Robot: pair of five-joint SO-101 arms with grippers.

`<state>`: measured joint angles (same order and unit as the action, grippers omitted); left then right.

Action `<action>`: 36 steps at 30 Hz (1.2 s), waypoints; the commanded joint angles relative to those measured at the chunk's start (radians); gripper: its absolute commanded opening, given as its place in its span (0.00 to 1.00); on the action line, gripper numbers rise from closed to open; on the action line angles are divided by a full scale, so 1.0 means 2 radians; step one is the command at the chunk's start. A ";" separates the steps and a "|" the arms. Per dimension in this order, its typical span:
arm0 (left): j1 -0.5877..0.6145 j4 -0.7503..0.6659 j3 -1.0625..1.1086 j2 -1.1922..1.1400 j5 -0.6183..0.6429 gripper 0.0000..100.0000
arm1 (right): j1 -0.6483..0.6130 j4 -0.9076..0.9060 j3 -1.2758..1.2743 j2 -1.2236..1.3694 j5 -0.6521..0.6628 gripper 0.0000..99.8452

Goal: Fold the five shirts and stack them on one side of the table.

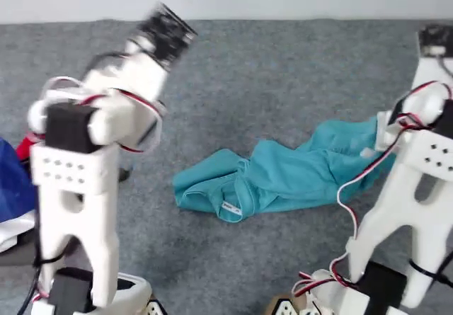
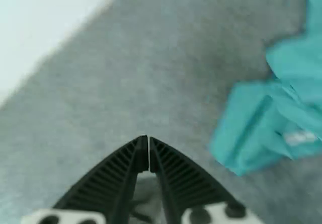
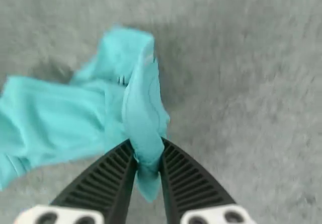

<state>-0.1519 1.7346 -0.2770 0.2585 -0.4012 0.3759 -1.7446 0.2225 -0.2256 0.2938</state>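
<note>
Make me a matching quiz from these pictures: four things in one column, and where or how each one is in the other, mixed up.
1. left pincer
2. right pincer
3. teal shirt
4. blue cloth

A. crumpled between the arms
B. shut, empty
C. at the high view's left edge
D. shut on fabric

Pairs: 1-B, 2-D, 3-A, 4-C

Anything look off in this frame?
The teal fabric shirt lies bunched and twisted on the grey felt table, not spread flat; one end is pinched in the right hand. The left hand is shut on nothing over bare felt.
</note>
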 commanded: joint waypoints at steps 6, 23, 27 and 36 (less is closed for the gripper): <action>-0.081 -0.009 0.041 -0.096 0.025 0.02 | 0.046 -0.013 -0.105 -0.014 0.073 0.01; -0.176 0.009 -0.306 -0.462 0.065 0.11 | 0.046 0.009 -0.233 -0.014 0.080 0.01; -0.190 0.009 -0.367 -0.527 0.065 0.11 | 0.046 0.020 -0.246 -0.014 0.078 0.01; -0.206 0.009 -0.418 -0.594 0.065 0.13 | 0.043 0.026 -0.251 -0.012 0.077 0.01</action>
<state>-0.5493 1.7346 -1.0687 -0.9321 -0.2800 0.4572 -1.7016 -0.2869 -0.2256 0.4457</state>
